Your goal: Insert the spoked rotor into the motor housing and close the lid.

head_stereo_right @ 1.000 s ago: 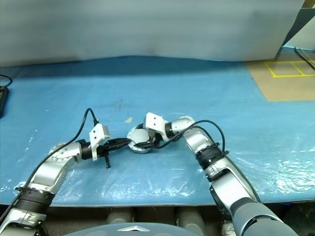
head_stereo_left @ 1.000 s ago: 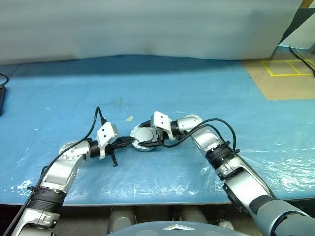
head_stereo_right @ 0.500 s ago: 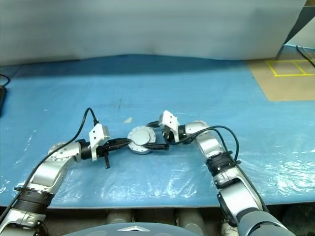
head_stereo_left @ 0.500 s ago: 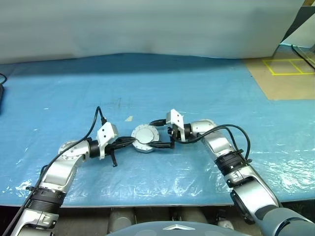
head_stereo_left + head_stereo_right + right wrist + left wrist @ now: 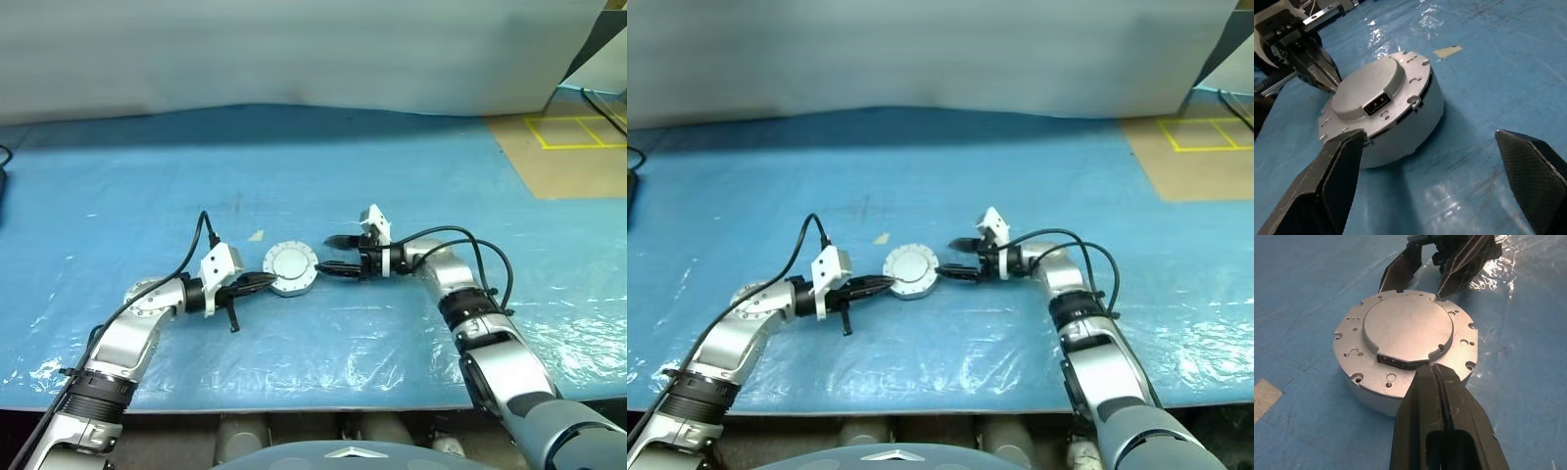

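**A:** Fingers first: how do they stand?

**B:** Left gripper (image 5: pixel 263 281) has its fingers (image 5: pixel 1442 401) pressed together, holding nothing; the tip rests against the near edge of the lid (image 5: pixel 291 264), judging by the left wrist view. Right gripper (image 5: pixel 334 254) has its fingers (image 5: pixel 1334 169) spread wide and empty, just right of the assembly and pointing at it, apart from it.

**A:** And the parts?

**B:** Motor housing (image 5: pixel 1410 127) sits on the blue worktop (image 5: pixel 411 186) between the two grippers, with the lid lying on top. A dark gap along the rim in the right wrist view suggests the lid may not be fully seated. Nothing of the spoked rotor can be seen; I take it to be inside, under the lid.

**A:** So the step in hand?

**B:** Finishing the closure, I'd judge. Do it well by keeping the left tip steady as a brace so the housing can't slide on the slick film (image 5: pixel 323 362), and pressing the lid flat and centred rather than at one edge, which could tilt it.
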Tool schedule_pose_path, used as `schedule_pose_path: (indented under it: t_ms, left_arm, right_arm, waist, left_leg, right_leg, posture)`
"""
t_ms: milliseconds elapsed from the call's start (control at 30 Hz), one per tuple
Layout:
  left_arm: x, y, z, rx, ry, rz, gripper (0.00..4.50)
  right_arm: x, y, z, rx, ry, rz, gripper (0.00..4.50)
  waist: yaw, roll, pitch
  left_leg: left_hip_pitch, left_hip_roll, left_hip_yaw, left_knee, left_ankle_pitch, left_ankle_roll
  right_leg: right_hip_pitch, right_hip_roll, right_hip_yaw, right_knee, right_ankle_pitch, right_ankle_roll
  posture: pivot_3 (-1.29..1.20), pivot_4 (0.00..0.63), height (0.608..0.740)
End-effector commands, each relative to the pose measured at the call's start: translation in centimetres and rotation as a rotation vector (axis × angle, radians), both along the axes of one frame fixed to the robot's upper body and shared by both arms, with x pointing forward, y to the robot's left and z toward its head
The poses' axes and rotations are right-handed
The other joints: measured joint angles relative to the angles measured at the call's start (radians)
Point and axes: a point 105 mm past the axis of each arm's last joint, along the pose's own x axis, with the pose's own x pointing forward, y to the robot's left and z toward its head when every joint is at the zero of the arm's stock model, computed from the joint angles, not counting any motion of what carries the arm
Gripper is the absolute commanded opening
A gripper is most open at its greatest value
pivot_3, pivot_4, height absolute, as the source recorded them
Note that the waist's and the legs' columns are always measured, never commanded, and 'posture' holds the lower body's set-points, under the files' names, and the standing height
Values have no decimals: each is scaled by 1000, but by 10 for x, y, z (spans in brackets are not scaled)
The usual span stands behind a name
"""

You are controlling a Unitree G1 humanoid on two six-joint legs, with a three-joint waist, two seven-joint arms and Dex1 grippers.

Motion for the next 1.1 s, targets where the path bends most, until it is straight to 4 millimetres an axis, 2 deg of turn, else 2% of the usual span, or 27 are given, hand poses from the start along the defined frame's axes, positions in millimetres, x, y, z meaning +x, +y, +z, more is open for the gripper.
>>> schedule_pose_path:
  t_ms: [33,133,400,600,867,1100]
  left_arm:
    - [-1,1,-1,13,0,8,0]
    - [-2,1,-1,14,-1,10,0]
    - [1,4,-8,19,3,22,0]
    - [1,7,-10,21,0,22,0]
    - [-2,6,-10,21,-5,22,0]
    - [-2,6,-11,23,-8,21,0]
  right_arm:
    - [-19,2,8,51,69,14,4485]
    - [-22,2,13,78,142,-7,4485]
    - [-4,14,46,136,309,-108,4485]
    - [-1,22,57,160,396,-154,4485]
    - [-12,28,58,152,434,-153,4485]
    - [-11,21,41,126,489,-208,4485]
  waist:
    - [-1,0,0]
    - [-8,0,0]
    - [-8,0,0]
    - [-3,0,0]
    - [-3,0,0]
    - [-3,0,0]
  left_leg:
    - [-1,0,0,0,0,0]
    - [0,0,0,0,0,0]
    - [1,-1,0,1,1,-2]
    - [1,0,0,0,1,-2]
    - [0,-1,0,0,-1,-5]
    - [1,-1,0,0,0,-6]
  right_leg:
    - [0,0,0,0,1,2]
    - [-1,1,0,0,2,3]
    - [-1,1,1,0,0,-1]
    - [-1,1,0,0,2,3]
    - [-1,1,0,1,2,3]
    - [-1,1,1,1,2,3]
  posture:
    - [0,150,740]
    - [0,150,740]
    - [0,150,740]
    - [0,150,740]
    - [0,150,740]
    - [0,150,740]
